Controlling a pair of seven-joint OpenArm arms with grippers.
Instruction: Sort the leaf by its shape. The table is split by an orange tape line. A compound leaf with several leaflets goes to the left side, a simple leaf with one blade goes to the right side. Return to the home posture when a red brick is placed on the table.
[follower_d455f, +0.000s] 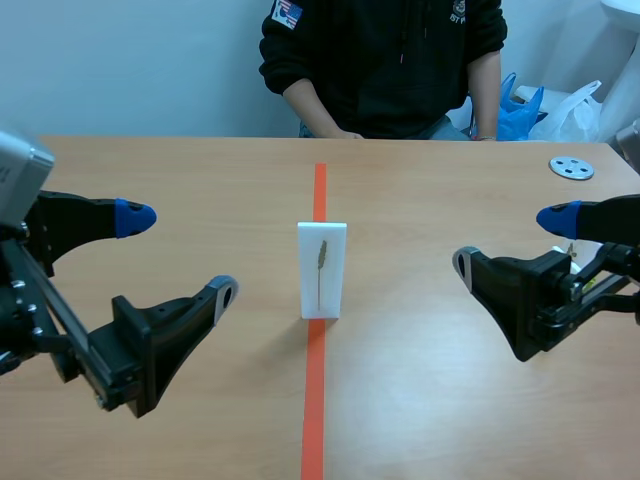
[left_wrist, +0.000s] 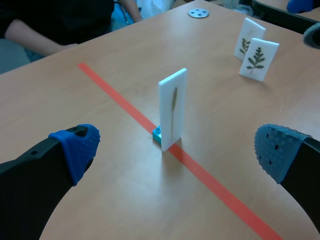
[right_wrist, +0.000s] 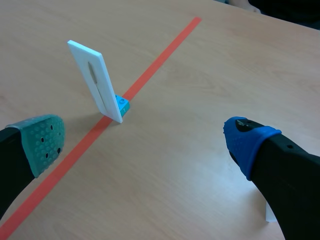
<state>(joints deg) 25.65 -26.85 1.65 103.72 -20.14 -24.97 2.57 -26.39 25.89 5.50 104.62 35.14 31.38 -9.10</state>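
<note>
Scene view: the upright leaf card (follower_d455f: 322, 270), bearing one slender blade, stands on the orange tape line (follower_d455f: 319, 185), midway between the open left pincer (follower_d455f: 178, 255) and the open right pincer (follower_d455f: 510, 242), neither clearly nearer.

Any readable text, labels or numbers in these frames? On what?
Black hoodie, white chest print: cut off and too small to read.
Sleeve patch: emblem only, no legible words.
Standing leaf card: a picture, no text.
Nothing else is legible.
</note>
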